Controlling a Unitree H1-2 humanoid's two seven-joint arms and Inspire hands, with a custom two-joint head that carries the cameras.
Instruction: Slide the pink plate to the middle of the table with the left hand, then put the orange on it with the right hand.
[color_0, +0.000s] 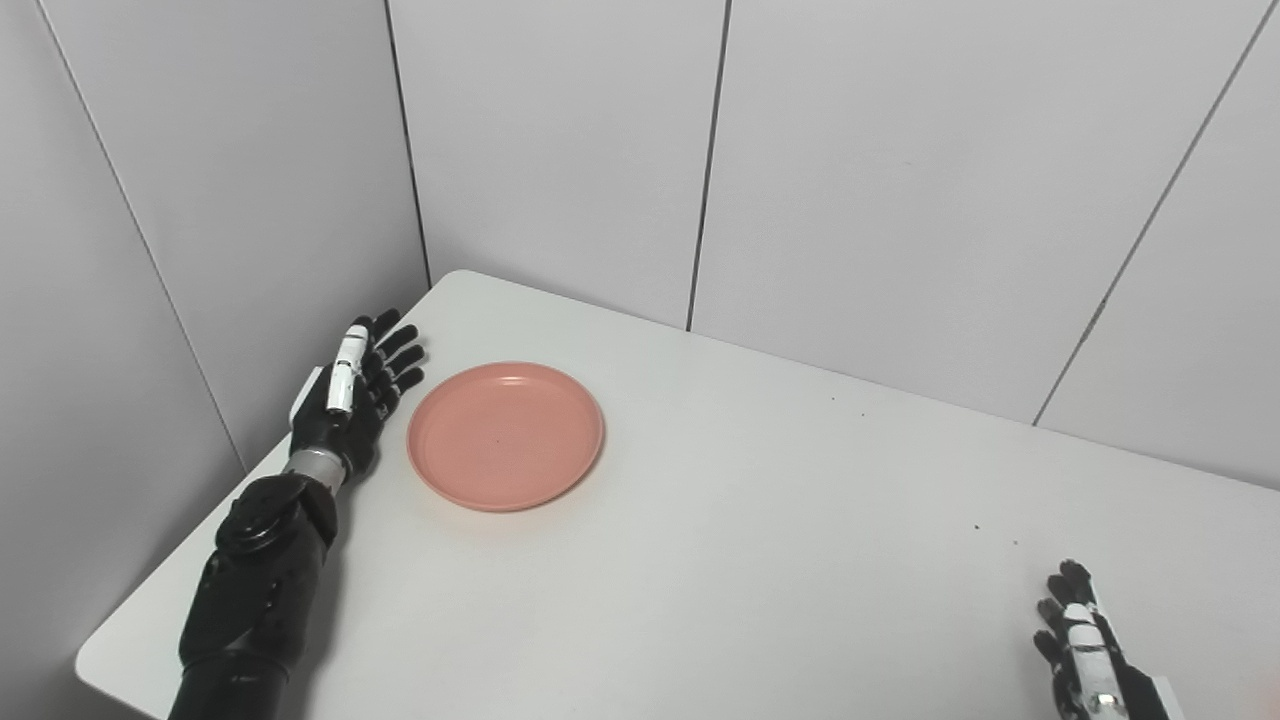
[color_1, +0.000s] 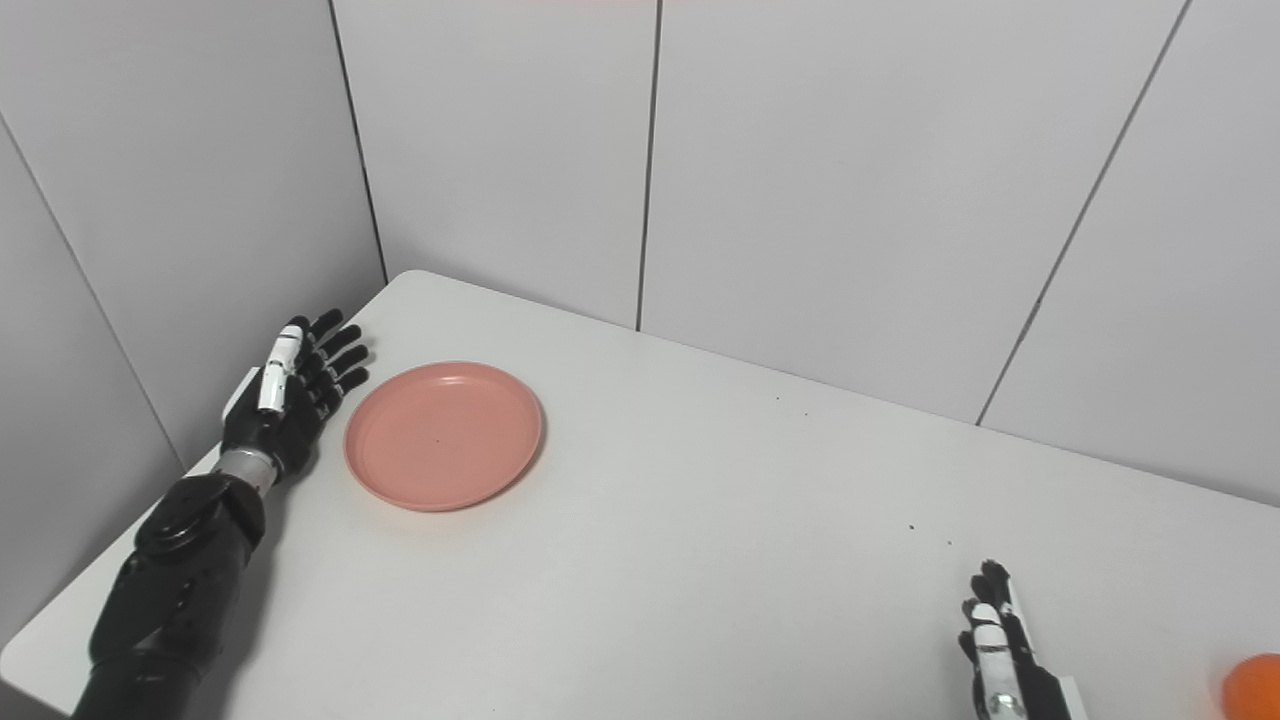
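A pink plate (color_0: 506, 434) lies flat on the white table (color_0: 760, 560), at its far left part. My left hand (color_0: 358, 390) is open, fingers stretched out, just left of the plate's rim and not touching it. My right hand (color_0: 1085, 650) is open and empty at the near right, low over the table. The orange (color_1: 1254, 684) shows only in the right eye view, at the bottom right edge, to the right of my right hand (color_1: 1000, 650).
Grey panel walls (color_0: 560, 150) close in the table at the back and left. The table's left edge (color_0: 180, 560) runs to the left of my left forearm. Bare tabletop lies between the plate and my right hand.
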